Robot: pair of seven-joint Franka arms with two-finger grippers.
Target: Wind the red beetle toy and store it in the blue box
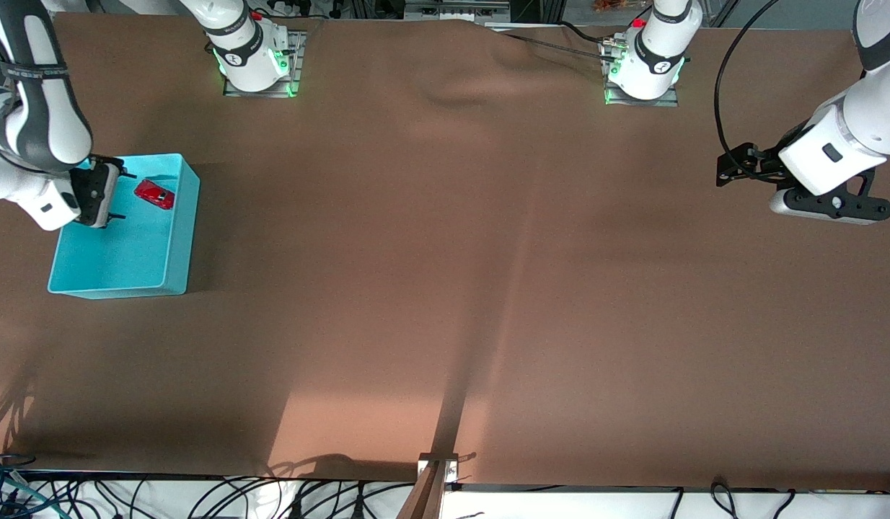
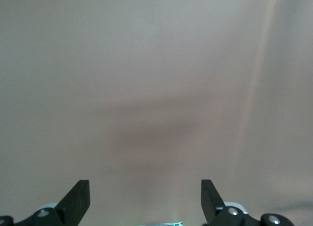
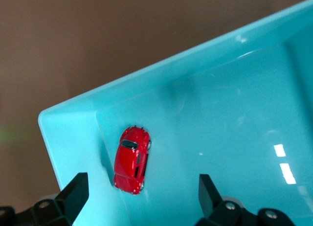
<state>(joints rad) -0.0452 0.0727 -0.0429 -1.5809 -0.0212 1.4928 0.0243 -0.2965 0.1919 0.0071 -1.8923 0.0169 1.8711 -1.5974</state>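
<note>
Red beetle toy [image 1: 154, 194] lies inside the blue box [image 1: 172, 249] in the front view, at the upper left of the frame, in the box's upper part near a corner. It sits loose on the box floor, so the storing step looks done; whether the toy was wound cannot be told from these pictures. The right claw [image 1: 117, 194] hangs over the box's upper left edge, fingers spread wide and holding nothing, just beside the toy but apart from it. What seems left is only for that arm to lift clear. At the upper right of the frame the left claw [image 1: 730, 169] hovers over the bare brown table [image 1: 445, 288], waiting; its fingers are spread open.

Left wrist view: the left claw [image 2: 145, 199] is spread wide and empty at the bottom of the frame, with only table [image 2: 156, 89] under it.

Right wrist view: the toy [image 3: 131, 159] rests in the lower left of the frame against the box wall [image 3: 161, 74], by the corner. The right claw [image 3: 144, 196] stands wide open, gripping nothing. Nothing blocks its way up.
</note>
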